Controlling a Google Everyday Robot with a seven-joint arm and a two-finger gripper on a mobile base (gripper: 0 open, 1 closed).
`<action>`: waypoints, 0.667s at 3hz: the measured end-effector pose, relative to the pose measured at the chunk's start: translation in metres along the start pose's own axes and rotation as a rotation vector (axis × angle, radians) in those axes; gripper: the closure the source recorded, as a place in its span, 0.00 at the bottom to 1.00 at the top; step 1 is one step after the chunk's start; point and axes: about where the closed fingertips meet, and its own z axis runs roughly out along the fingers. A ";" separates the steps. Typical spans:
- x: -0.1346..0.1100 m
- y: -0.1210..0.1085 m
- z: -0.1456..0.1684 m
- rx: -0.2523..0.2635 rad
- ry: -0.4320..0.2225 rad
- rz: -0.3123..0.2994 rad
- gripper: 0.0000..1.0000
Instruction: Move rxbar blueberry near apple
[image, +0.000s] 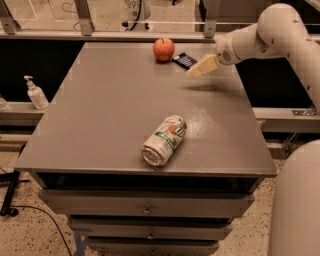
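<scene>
The red-orange apple (163, 49) stands near the far edge of the grey table (100, 115). The dark navy rxbar blueberry (184, 60) lies flat on the table just right of the apple, a small gap between them. My gripper (202, 66), with cream-coloured fingers, hovers just right of and in front of the bar, lifted off the table and apart from the bar. It is open and holds nothing. Its shadow falls on the table below it.
A white-green drink can (163, 140) lies on its side near the table's front middle. A soap dispenser bottle (36, 93) stands on a ledge to the left. Drawers sit below the tabletop. My arm reaches in from the right.
</scene>
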 end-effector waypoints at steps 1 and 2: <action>0.002 0.017 -0.056 0.029 -0.057 0.013 0.00; 0.018 0.022 -0.061 0.025 -0.042 0.031 0.00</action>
